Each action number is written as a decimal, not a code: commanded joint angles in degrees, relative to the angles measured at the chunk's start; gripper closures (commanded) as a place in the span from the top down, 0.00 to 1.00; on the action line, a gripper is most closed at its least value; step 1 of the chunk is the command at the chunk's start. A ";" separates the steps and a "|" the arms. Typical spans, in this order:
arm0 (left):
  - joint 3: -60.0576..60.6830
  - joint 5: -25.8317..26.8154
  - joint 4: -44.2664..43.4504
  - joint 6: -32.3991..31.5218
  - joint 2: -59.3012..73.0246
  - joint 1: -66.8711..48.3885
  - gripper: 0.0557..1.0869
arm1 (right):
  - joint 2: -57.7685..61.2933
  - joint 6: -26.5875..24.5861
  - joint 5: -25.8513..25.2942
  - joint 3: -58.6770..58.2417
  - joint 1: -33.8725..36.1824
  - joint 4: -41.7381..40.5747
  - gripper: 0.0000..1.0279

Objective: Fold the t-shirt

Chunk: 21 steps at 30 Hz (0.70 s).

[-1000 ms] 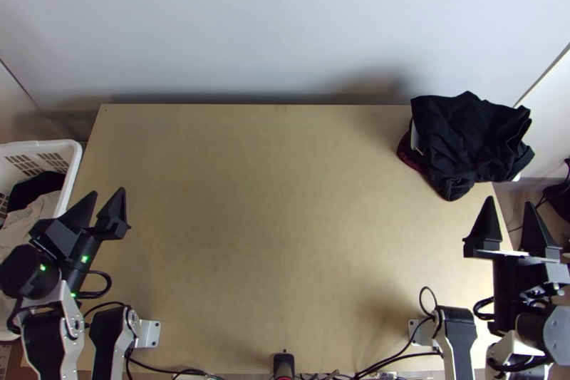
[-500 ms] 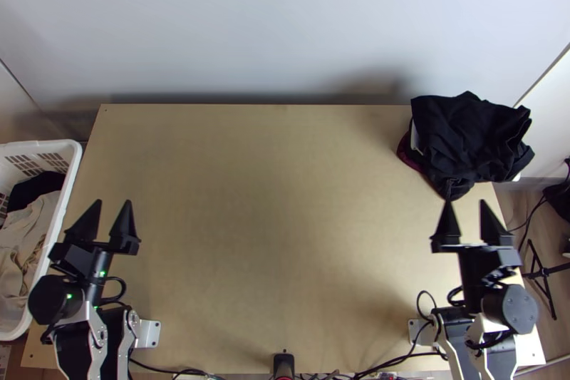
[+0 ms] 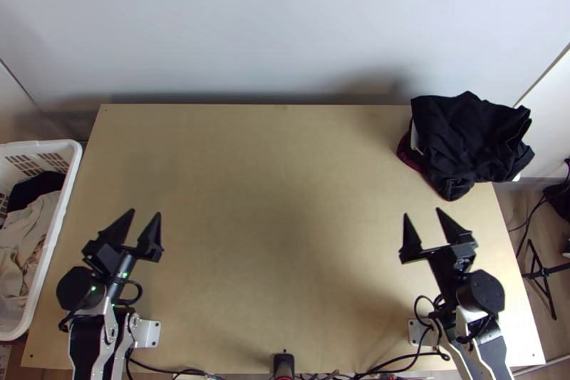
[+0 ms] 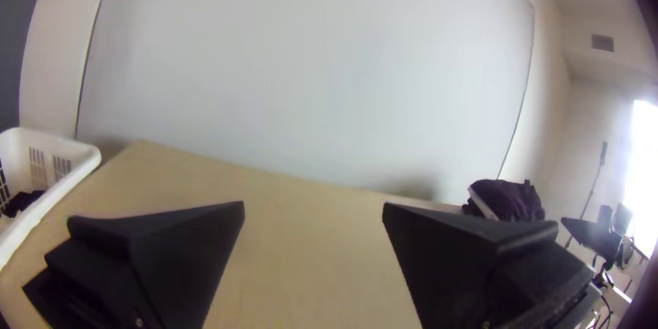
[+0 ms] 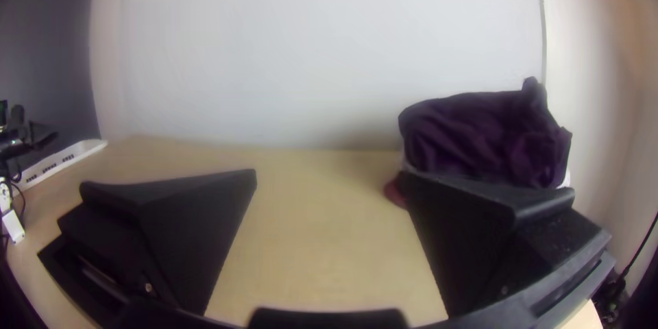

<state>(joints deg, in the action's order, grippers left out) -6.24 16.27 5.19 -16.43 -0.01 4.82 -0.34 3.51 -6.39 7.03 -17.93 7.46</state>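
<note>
Black left claw and right claw, spread wide, empty, have moved inward. A white basket holds pale cloth and dark cloth.

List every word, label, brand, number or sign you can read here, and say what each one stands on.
There are none that I can read.
Table, black cloth: no lettering that I can make out.
Basket: slots, no readable label.
Left arm: green lights, no legible characters.
Any marks on the electronics at the table's near edge are too small to read.
</note>
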 commanded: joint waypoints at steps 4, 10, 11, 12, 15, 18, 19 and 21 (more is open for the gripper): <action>1.76 0.78 3.60 0.78 0.01 -1.66 0.95 | 0.25 -0.43 1.38 -1.40 -2.72 3.96 0.93; 1.85 -4.06 4.83 1.04 -0.08 -0.51 0.95 | 0.16 0.18 1.30 -1.49 0.79 5.02 0.96; 1.85 -5.73 5.09 1.13 -0.08 -0.51 0.95 | 0.16 0.18 1.30 -1.49 1.23 5.02 0.96; 1.85 -7.40 5.36 1.40 -0.08 -0.51 0.95 | 0.16 0.18 1.30 -1.49 1.32 5.02 0.96; 1.85 -8.63 5.97 1.40 -0.08 -0.60 0.95 | 0.16 0.18 1.30 -1.49 1.32 5.02 0.96; 1.85 -8.71 5.97 1.40 -0.08 -0.60 0.95 | 0.16 0.18 1.30 -1.49 1.32 5.10 0.96; 1.85 -8.71 5.97 1.40 0.01 -0.60 0.95 | 0.16 0.18 1.30 -1.49 1.32 5.10 0.96; 1.85 -8.71 5.97 1.40 -0.08 -0.60 0.95 | 0.16 0.18 1.30 -1.49 1.32 5.10 0.96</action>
<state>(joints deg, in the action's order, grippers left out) -4.54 8.99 10.41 -15.14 -0.05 4.14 -0.19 3.60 -5.15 5.61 -17.06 12.34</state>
